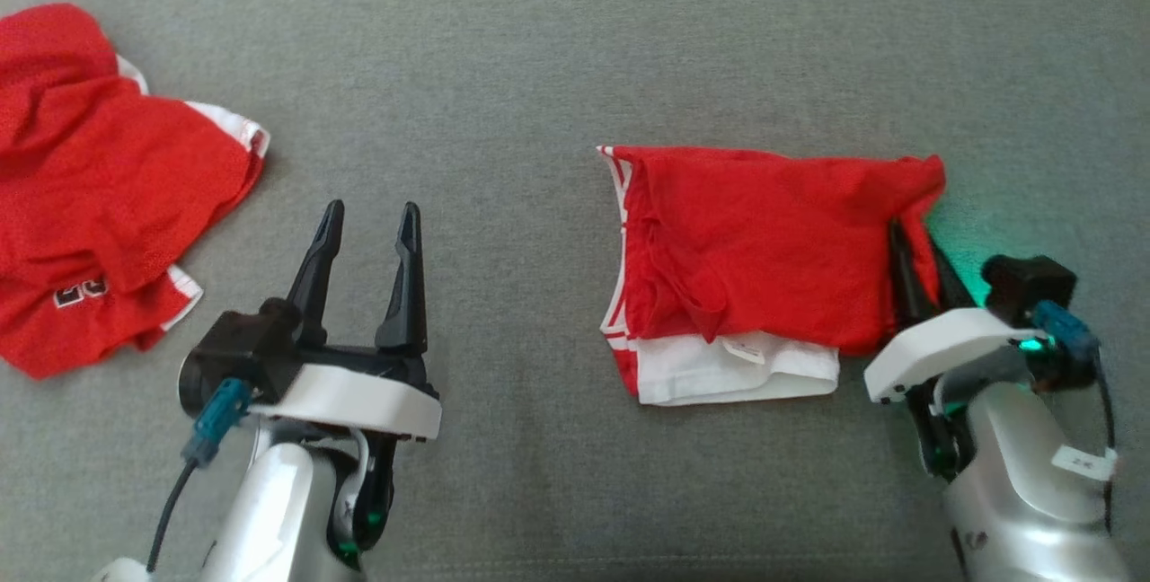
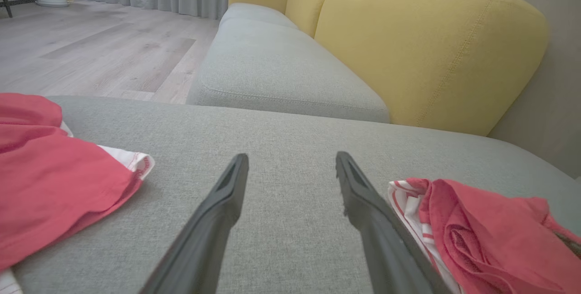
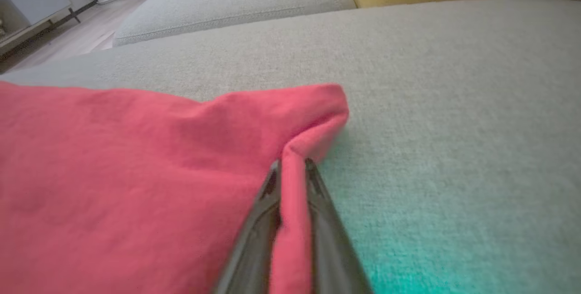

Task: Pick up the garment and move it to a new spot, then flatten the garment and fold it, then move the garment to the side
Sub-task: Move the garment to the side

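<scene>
Low at the head view's left, the left gripper (image 1: 374,207) holds its jaws wide apart and empty above the grey cushion (image 1: 539,52). At lower right, the right gripper (image 1: 912,236) pinches a ridge on the right edge of the folded red garment (image 1: 764,241), which lies centre-right. Another red jersey (image 1: 90,160) lies crumpled at upper left.

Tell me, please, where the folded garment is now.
In the head view, the folded garment lies right of centre on the grey cushion, its right edge pinched in the right gripper.

A grey sofa cushion (image 1: 539,43) spans the whole head view. A folded red garment (image 1: 764,250) with white trim lies flat on it right of centre. A crumpled red jersey (image 1: 99,187) lies at the far left, well apart.
</scene>
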